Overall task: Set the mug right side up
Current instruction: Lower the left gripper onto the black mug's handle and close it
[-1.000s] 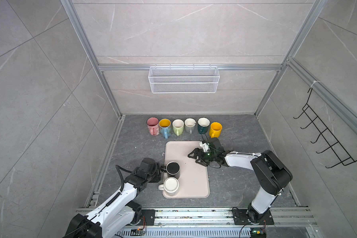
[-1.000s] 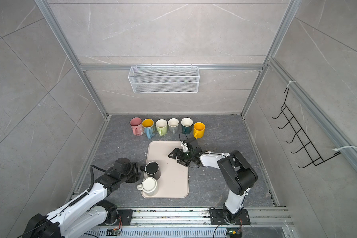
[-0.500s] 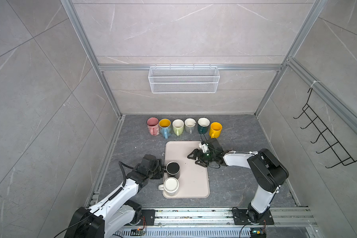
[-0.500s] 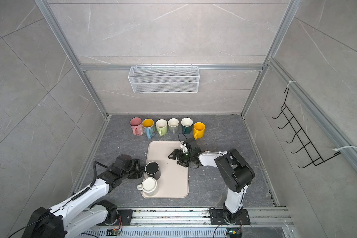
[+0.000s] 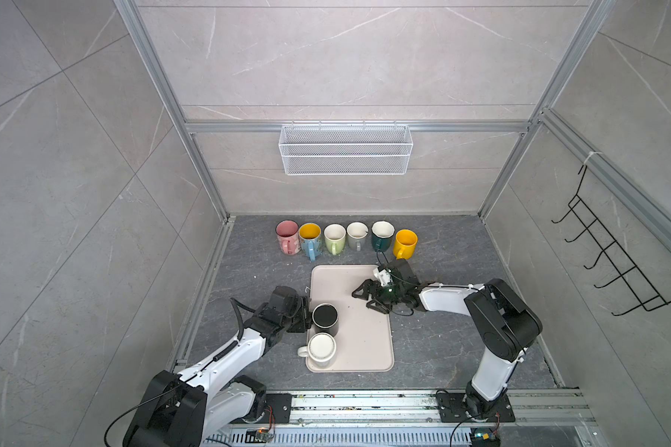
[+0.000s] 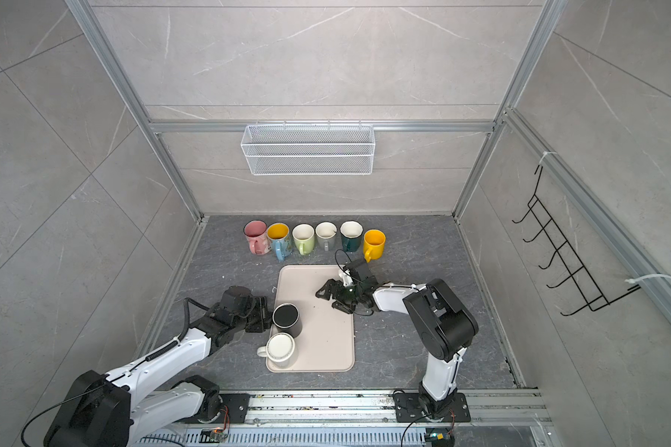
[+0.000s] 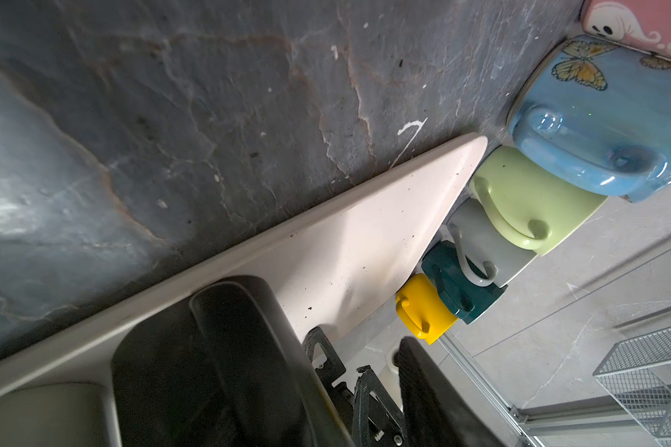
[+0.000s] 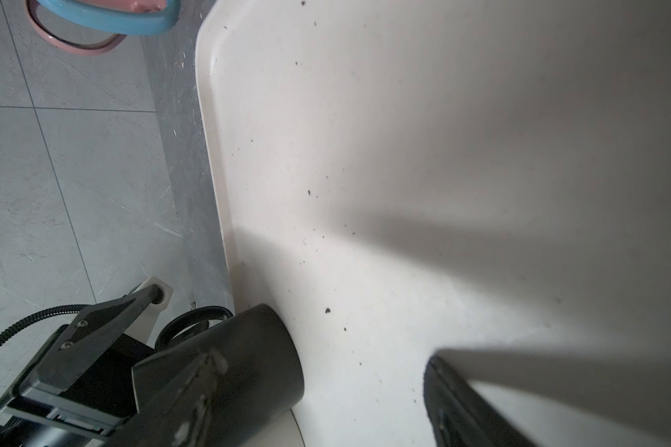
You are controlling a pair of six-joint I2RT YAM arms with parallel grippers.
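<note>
Your left gripper (image 5: 307, 315), grip unclear, sits at the upside-down black ceramic mug (image 5: 325, 316), seemingly to flip it; the right gripper (image 5: 365, 302) hovers, jaws apart.

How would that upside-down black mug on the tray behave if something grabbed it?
Likely rigid and breakable: the black mug looks like ceramic. Its smooth wall may slip in a pinch. Standing mouth-down on the tray, it probably slides before tipping.

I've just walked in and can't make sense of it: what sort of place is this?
Probably a robot test cell dressed as a kitchen corner: a left arm and a right arm mounted on a front rail, aluminium framing around tiled walls, and a row of mugs.
</note>
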